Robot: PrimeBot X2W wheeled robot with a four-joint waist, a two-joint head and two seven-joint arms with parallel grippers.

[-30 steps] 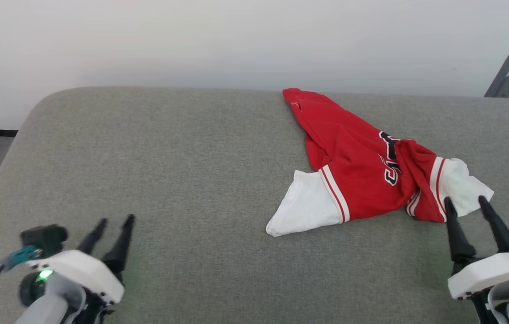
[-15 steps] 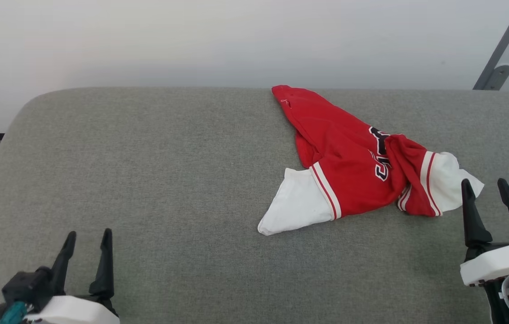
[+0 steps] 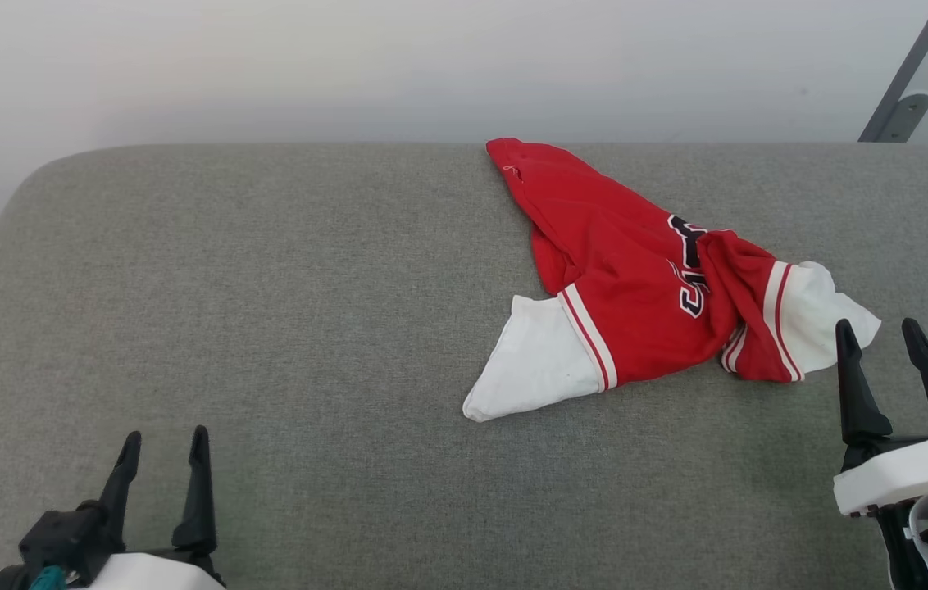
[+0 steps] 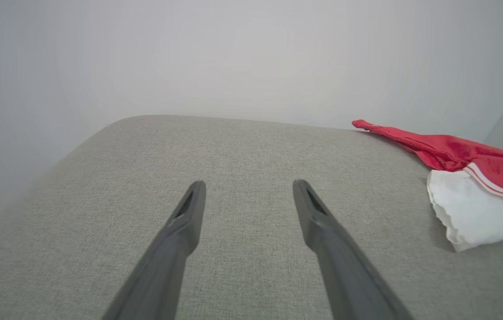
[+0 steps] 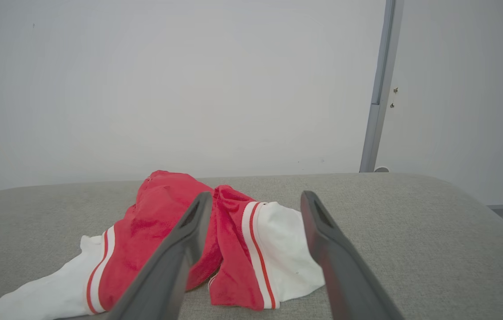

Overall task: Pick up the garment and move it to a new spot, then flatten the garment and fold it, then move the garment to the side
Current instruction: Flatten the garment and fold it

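Now seeing the garment (image 3: 636, 303) bunched up on the grey cushion (image 3: 267, 287), right of centre in the head view. Runs diagonally from the cushion's far edge toward the near right. Lies crumpled, not flat: red body folded over itself, part of the black white-outlined lettering showing in the crease. Has one white sleeve with striped trim poking out toward the near left, the other toward the right. Reading the left gripper (image 3: 166, 432) as spread wide, holding nothing, over bare cushion at lower left, well apart from the garment. Reading the right gripper (image 3: 876, 322) as spread wide too, nothing clamped; fingertips just beside the right-hand white sleeve. Can't tell whether touching the cloth. From the right wrist view, looks along both fingers straight at that sleeve. Plain pale wall (image 3: 349, 65) behind; grey metal post (image 3: 898, 82) at far right.
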